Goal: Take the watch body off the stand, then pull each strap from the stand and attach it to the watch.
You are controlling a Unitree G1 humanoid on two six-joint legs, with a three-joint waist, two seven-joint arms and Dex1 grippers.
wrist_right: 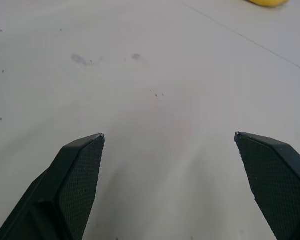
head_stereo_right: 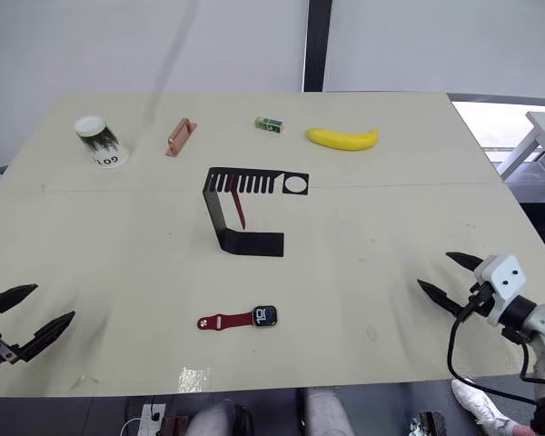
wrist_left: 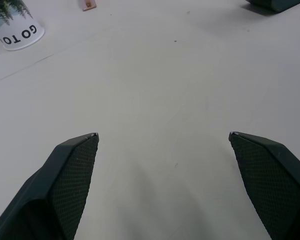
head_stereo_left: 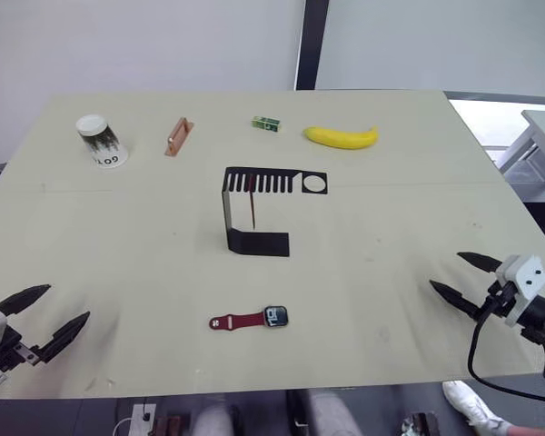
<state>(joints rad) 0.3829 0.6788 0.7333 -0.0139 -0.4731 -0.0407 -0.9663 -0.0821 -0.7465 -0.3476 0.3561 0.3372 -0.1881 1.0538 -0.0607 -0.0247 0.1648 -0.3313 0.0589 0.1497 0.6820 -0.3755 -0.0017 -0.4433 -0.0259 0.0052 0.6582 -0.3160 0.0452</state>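
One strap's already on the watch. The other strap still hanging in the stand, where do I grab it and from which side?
Grip the hanging strap low on its free length, below the stand's comb top, coming from the open right side, probably with the open right gripper. The back plate blocks the left, and the strap hangs clear above the base.

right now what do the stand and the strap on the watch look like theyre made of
The stand looks like thin bent sheet, probably metal, matte black: crisp slots, a round hole, a sharp fold. The strap joined to the watch body looks like soft rubber or silicone, dull dark red, lying flat on the table.
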